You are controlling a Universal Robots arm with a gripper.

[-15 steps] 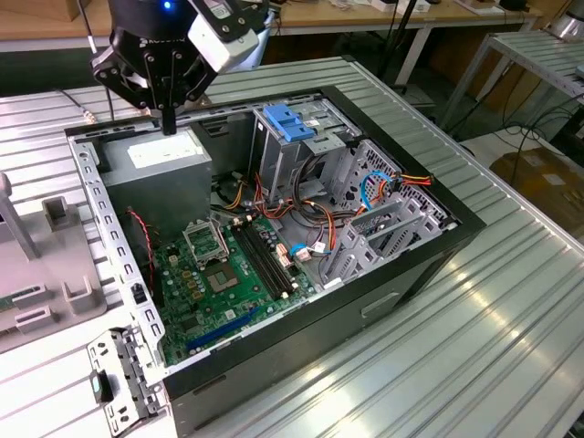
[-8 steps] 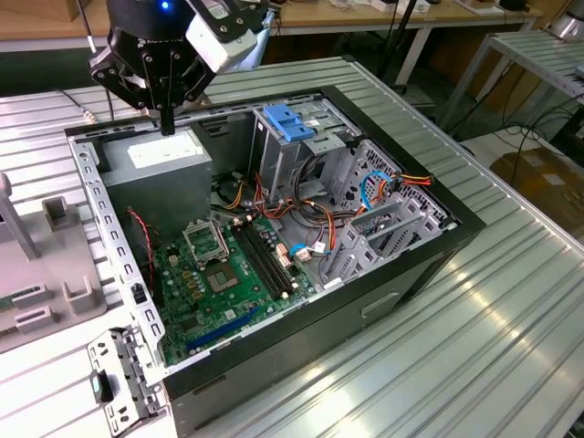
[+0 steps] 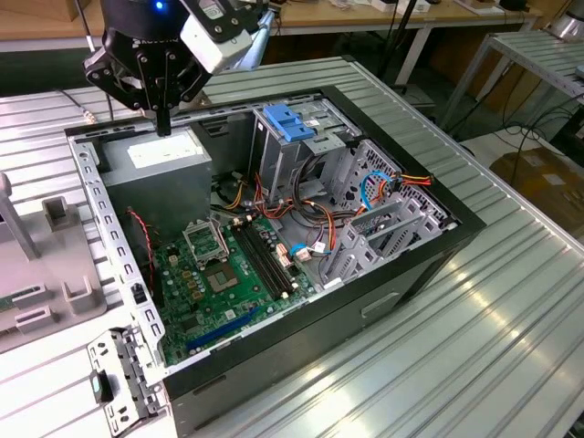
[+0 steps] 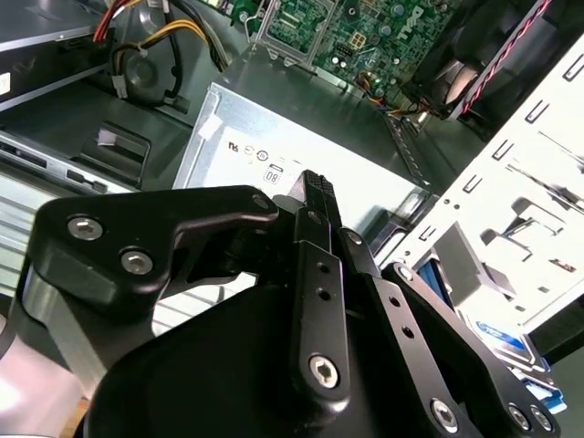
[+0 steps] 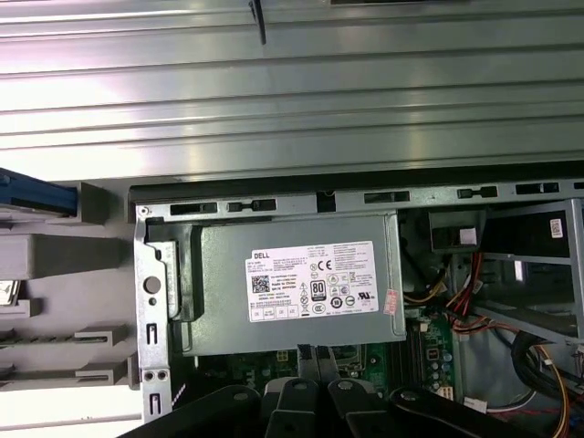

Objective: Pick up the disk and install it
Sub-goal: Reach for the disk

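My gripper hangs over the back left corner of the open computer case, just above the grey power supply. Its black fingers are pressed together with nothing between them, so it is shut and empty. In the first wrist view the fingertips point at the power supply's labelled face. The disk shows as a light-blue edge resting in a grey holder beside the case. In the second wrist view its blue frame and white label peek out behind the gripper body.
A shorter blue bracket sits on top of the metal drive cage. The green motherboard and coloured cables lie inside the case. The grey holder stands at the exterior view's left on the ribbed metal table.
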